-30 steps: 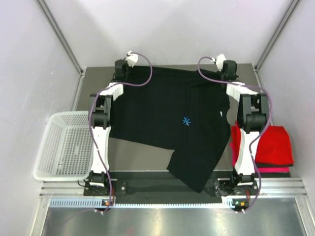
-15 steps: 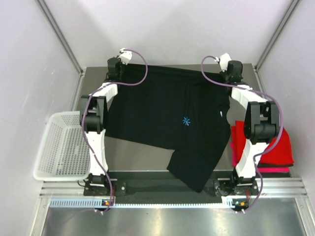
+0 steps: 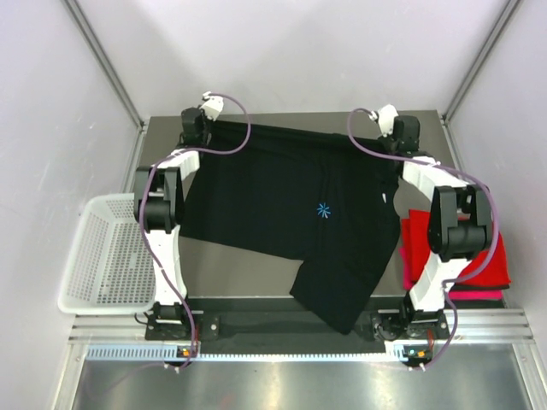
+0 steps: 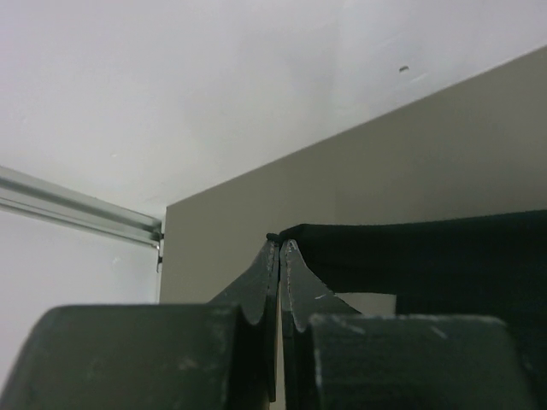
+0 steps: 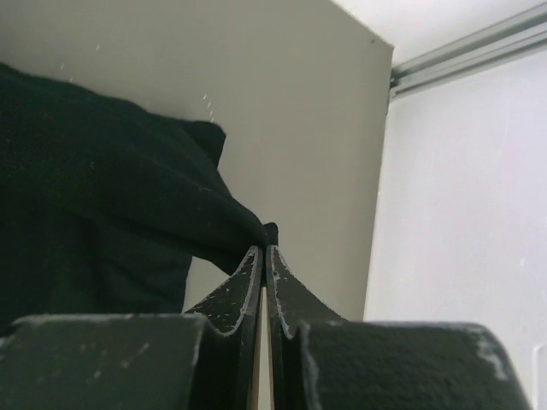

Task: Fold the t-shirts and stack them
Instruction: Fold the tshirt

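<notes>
The black t-shirt (image 3: 291, 205) lies spread on the surface (image 3: 231, 273), right of the basket (image 3: 102, 256). The left hand (image 4: 280, 248) is clenched on its far corner nearer the basket, and the right hand (image 5: 263, 252) on the farther one. The cloth looks light and limp, so taut corner pinches suit it.
</notes>
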